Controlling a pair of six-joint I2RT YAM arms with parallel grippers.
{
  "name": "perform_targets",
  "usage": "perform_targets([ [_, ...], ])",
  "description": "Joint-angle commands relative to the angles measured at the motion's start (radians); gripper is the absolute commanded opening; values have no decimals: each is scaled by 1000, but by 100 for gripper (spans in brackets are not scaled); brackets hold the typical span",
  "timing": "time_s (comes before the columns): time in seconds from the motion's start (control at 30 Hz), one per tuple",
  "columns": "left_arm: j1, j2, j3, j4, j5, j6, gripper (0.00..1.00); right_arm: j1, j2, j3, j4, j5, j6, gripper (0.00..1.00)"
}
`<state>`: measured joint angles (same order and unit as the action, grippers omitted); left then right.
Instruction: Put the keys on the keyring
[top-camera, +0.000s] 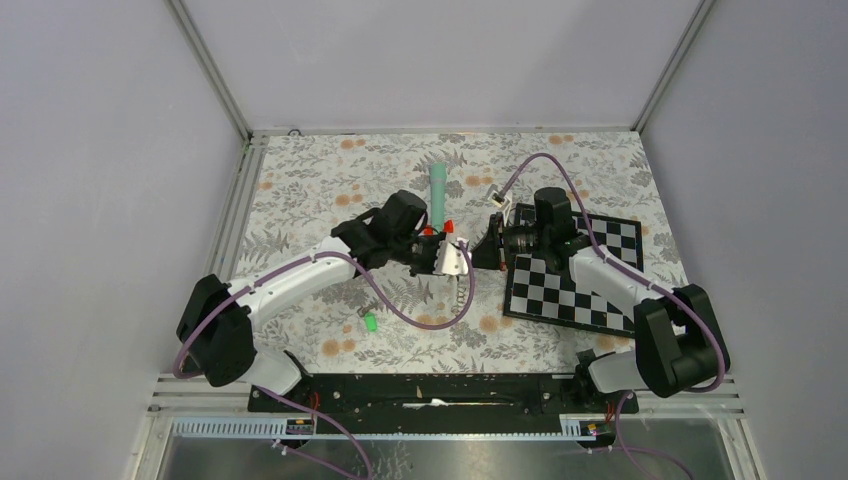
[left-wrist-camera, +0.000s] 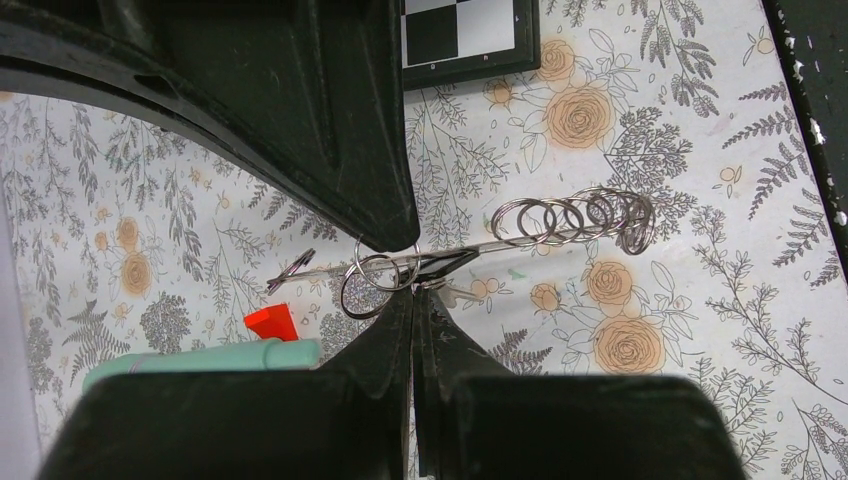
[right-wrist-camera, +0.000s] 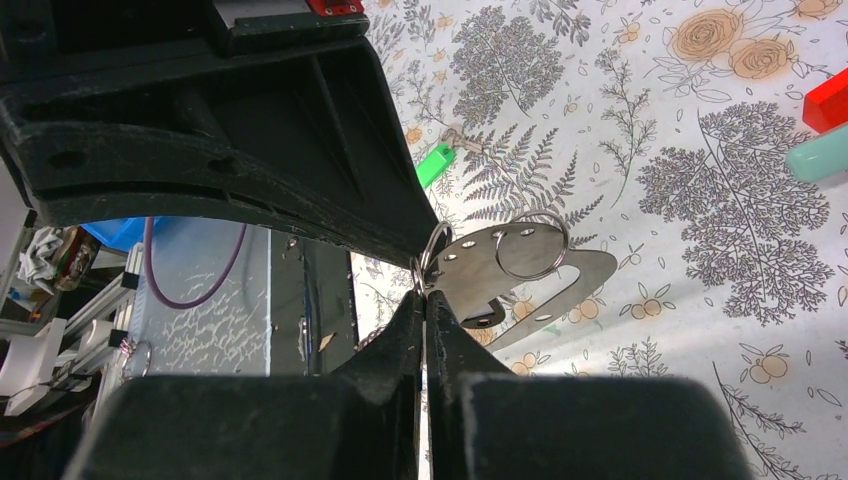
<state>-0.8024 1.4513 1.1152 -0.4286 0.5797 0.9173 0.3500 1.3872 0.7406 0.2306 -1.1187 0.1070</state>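
Observation:
The keyring (top-camera: 455, 258) is a flat grey metal plate with an oval loop, held in the air between both grippers. It carries split rings (right-wrist-camera: 530, 245) and a hanging chain of rings (left-wrist-camera: 580, 215). My left gripper (top-camera: 440, 258) is shut on a split ring. My right gripper (top-camera: 483, 250) is shut on a small split ring at the plate's near edge (right-wrist-camera: 425, 292). The green-headed key (top-camera: 370, 322) lies on the cloth, apart from both grippers, and also shows in the right wrist view (right-wrist-camera: 435, 165). I cannot make out the plain dark key for sure.
A teal stick (top-camera: 437, 190) with a red base (left-wrist-camera: 270, 322) lies just behind the left gripper. A checkerboard (top-camera: 575, 280) lies under the right arm. The floral cloth (top-camera: 320, 180) covers the table, with walls at the left, back and right.

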Motion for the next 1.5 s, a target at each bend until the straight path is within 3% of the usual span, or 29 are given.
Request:
perform_targets([
  [0.0, -26, -16, 11, -7, 53, 12, 0, -14, 12, 8, 84, 52, 22, 0],
  [0.37, -29, -3, 24, 5, 45, -57, 0, -14, 2, 1, 146, 71, 45, 0],
  [0.7, -28, 15, 41, 55, 77, -190, 3, -15, -41, -84, 384, 89, 121, 0],
  [1.2, -12, 24, 59, 59, 50, -245, 26, -21, -59, -108, 464, 54, 127, 0],
  [1.47, 47, -44, 25, 48, 59, -247, 47, -40, -79, -112, 462, 3, 92, 0],
])
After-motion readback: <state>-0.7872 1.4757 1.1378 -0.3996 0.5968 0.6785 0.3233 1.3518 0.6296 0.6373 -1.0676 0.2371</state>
